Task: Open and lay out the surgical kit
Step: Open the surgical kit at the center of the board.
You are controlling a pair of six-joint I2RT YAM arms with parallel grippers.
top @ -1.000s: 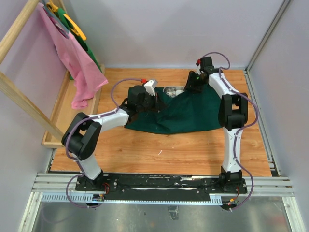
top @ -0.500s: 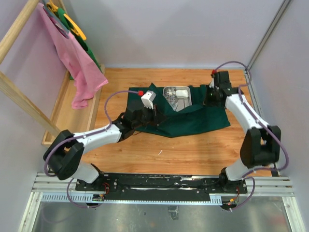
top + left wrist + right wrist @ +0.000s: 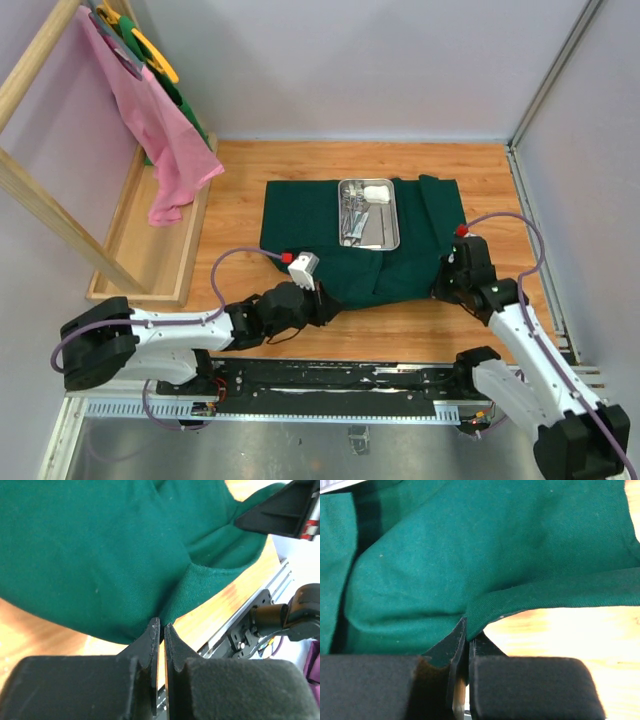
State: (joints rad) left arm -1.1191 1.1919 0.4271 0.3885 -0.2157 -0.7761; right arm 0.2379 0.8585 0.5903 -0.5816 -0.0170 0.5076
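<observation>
The dark green cloth wrap (image 3: 300,215) lies spread on the wooden table, with the shiny steel tray (image 3: 392,231) uncovered on it at the back. The tray holds thin steel forceps (image 3: 353,213) and a small white packet or gauze (image 3: 376,192). My left gripper (image 3: 322,305) is shut on the cloth's near left corner (image 3: 175,605). My right gripper (image 3: 444,288) is shut on the cloth's near right corner (image 3: 485,607). Both corners are pulled toward the near edge of the table.
A wooden rack (image 3: 150,250) stands at the left with a pink cloth (image 3: 160,130) hanging from a bar. Grey walls close in the back and right. The metal rail (image 3: 340,375) with the arm bases runs along the near edge.
Both grippers have pulled the cloth's corners from the back toward the near edge. The flap has come off the tray, which now shows fully.
</observation>
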